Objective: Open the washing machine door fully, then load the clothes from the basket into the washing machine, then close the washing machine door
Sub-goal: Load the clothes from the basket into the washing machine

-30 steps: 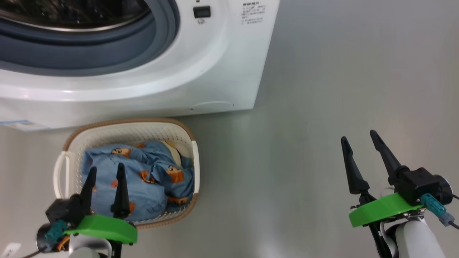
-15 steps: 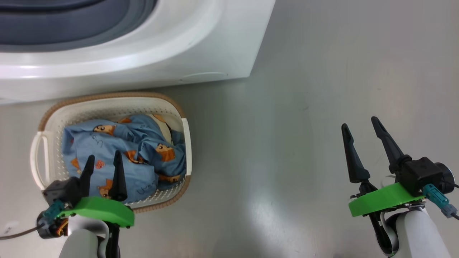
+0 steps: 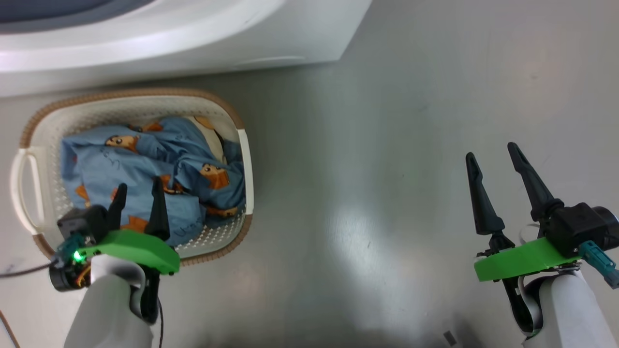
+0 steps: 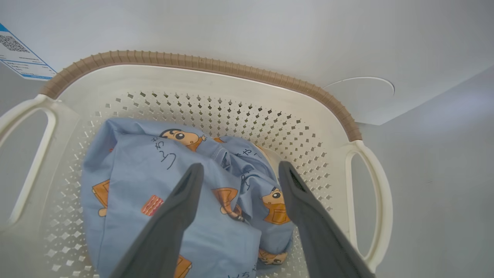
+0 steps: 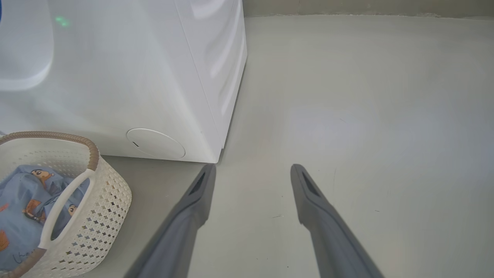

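The basket [image 3: 135, 107] lies lengthwise along the washing machine [image 3: 193, 38] front.

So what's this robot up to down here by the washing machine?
It is doing laundry. A cream basket of light blue cartoon-print clothes sits on the floor right in front of the white washing machine. The robot's left gripper hangs open over the clothes, pointing into the basket and holding nothing. Its right gripper is open too, off to the side above bare floor. Nothing has been lifted out yet.
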### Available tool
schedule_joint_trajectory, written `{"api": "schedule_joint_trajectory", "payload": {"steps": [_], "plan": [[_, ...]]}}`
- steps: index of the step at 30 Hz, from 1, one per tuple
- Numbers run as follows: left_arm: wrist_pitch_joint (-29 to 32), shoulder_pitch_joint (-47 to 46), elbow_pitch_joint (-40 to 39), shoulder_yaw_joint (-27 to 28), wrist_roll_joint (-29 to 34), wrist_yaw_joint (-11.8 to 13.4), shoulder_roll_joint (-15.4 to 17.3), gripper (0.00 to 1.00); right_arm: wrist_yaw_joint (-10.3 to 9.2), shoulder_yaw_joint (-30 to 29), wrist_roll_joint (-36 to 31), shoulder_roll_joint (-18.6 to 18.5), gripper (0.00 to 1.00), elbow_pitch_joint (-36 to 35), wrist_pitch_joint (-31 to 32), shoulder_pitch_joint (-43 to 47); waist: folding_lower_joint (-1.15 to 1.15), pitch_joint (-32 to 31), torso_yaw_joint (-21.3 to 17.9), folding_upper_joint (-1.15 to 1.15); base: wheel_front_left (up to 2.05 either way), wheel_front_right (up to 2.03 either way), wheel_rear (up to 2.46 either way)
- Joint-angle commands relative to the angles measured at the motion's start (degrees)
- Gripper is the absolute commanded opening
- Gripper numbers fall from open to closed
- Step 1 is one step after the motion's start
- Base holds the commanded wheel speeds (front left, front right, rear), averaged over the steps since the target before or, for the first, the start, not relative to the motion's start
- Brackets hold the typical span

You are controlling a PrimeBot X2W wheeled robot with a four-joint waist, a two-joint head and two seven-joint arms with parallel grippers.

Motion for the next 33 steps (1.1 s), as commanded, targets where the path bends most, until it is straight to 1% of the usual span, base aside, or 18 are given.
{"api": "schedule_joint_trajectory", "payload": {"steps": [1, 10, 18, 24, 33], "plan": [[-0.3, 0.1, 0.6, 1.7, 0.5, -0.3, 1.7, 1.00, 0.09, 1.3, -0.2, -0.1, 1.00, -1.5, -0.7, 0.1, 0.00, 2.7, -0.1, 0.00, 0.00, 0.00, 0.00], [-0.3, -7.1, 11.6, 2.1, -0.1, -0.5, 3.6, 1.00, 0.09, 0.7, -0.3, 0.0, 1.00, -2.7, -0.7, -0.1, 0.00, 6.9, -0.7, 0.00, 0.00, 0.00, 0.00], [-0.3, -11.7, 19.7, 2.5, -1.2, -0.5, 4.6, 1.00, 0.09, 0.5, -0.2, 0.0, 1.00, -3.4, -0.7, 0.1, 0.00, 8.4, -1.0, 0.00, 0.00, 0.00, 0.00], [0.9, -15.6, 25.6, 1.7, -0.9, -0.2, 6.3, 1.00, 0.09, 0.8, 0.0, 0.0, 1.00, -3.9, -0.7, 0.0, 0.00, 9.6, -1.9, 0.00, 0.00, 0.00, 0.00], [4.4, -20.6, 29.0, 0.6, -0.7, 1.4, 7.4, 1.00, 0.09, -0.1, 0.4, -0.1, 1.00, -5.1, -0.7, 0.9, 0.00, 11.7, -3.0, 0.00, 0.00, 0.00, 0.00]]}}
